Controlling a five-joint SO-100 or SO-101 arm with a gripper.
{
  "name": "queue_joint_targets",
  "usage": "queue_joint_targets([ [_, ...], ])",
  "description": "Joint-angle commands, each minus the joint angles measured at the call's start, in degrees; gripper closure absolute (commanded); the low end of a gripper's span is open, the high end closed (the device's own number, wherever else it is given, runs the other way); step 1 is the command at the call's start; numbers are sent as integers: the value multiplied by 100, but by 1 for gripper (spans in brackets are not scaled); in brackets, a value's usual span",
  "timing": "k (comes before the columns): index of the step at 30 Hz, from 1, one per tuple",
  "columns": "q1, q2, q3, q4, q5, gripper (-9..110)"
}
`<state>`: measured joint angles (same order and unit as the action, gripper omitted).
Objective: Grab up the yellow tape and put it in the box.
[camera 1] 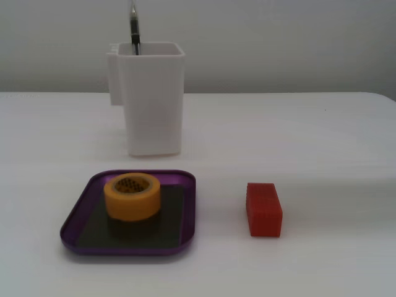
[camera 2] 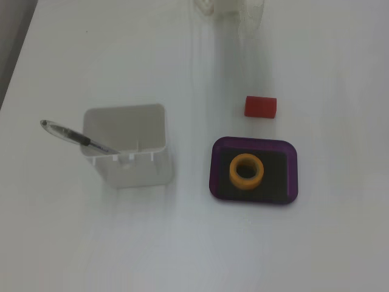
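Observation:
The yellow tape [camera 1: 132, 196] is a short thick yellow-orange ring. It lies flat on the dark floor of the box [camera 1: 79, 216], a shallow purple tray with a raised rim. In the other fixed view, from above, the tape [camera 2: 247, 171] sits near the middle of the box [camera 2: 253, 143]. Nothing touches the tape. A white piece of the arm [camera 2: 231, 8] shows at the top edge of that fixed view. No gripper fingers can be made out in either view.
A tall white plastic container [camera 1: 152, 99] holding a pen [camera 2: 76, 137] stands behind the box. A red rectangular block [camera 1: 264, 209] lies on the white table to the right of the box in the low fixed view.

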<state>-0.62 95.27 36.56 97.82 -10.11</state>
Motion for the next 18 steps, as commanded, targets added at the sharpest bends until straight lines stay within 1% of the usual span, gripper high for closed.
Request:
queue_joint_targets([
  [1,35,1652,1169,-35,44,88],
  [6,97,3375,2944,-53,44,87],
  [11,97,4922,5309,-352,26,87],
  [18,105,7181,8974,-1591,9,88],
])
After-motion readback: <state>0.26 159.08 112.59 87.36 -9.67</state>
